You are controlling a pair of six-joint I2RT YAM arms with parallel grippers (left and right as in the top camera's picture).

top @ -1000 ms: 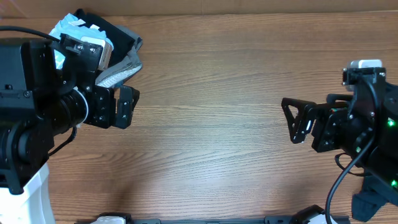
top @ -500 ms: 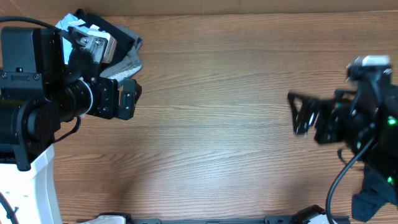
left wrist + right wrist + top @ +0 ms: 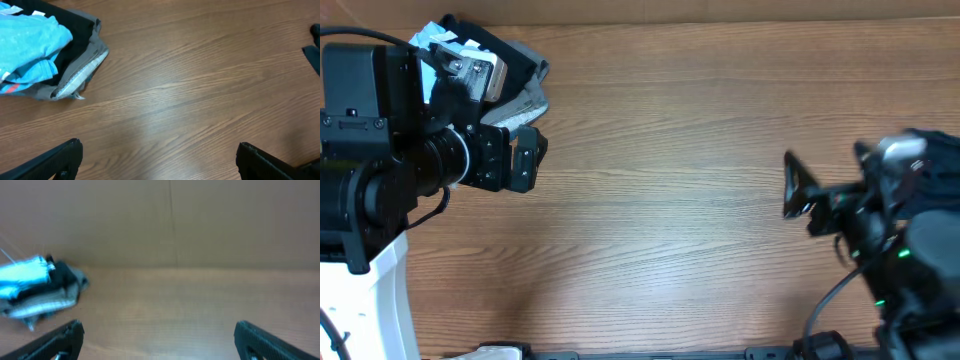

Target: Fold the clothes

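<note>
- The brown wood-grain worktop (image 3: pixel 670 150) stretches between the two arms.
- A heap of crumpled soft clothes (image 3: pixel 45 50), light blue fabric over black and grey, sits at the worktop's 10 o'clock corner in the overhead view, partly hidden by the left arm.
- The left pincer (image 3: pixel 157 157) has its black fingers spread wide and grips nothing. The heap lies near, at its 10 o'clock, not touching.
- The right pincer (image 3: pixel 157 337) is likewise spread wide and empty. The heap lies at its 9 o'clock, well apart.
</note>
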